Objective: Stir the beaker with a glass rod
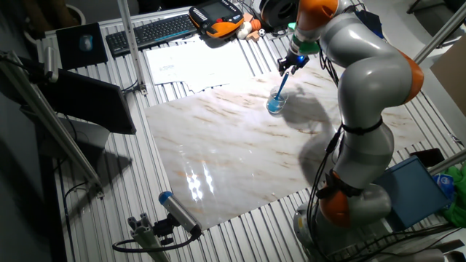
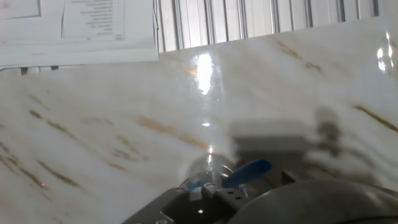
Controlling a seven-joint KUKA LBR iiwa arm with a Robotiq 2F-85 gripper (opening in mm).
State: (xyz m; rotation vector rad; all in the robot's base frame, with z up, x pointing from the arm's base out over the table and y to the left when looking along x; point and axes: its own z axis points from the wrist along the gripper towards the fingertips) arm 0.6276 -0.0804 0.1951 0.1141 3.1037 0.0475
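The small clear beaker (image 1: 275, 105), with blue liquid at its bottom, stands on the marble board (image 1: 233, 160) at its far right. The thin light blue glass rod (image 1: 282, 86) slants down from my gripper (image 1: 290, 65) into the beaker, its lower end inside the glass. My gripper hangs just above and behind the beaker, half open around the rod's upper end. In the hand view the beaker (image 2: 207, 167) shows as a faint clear outline low in the middle. The blurred blue glass rod (image 2: 249, 170) lies right beside it.
White papers (image 1: 182, 62), a keyboard (image 1: 153, 30) and an orange pendant (image 1: 217, 18) lie behind the board. A thick grey cylinder with a blue tip (image 1: 178, 211) sits at the front left. A blue box (image 1: 415, 191) stands beside the arm's base.
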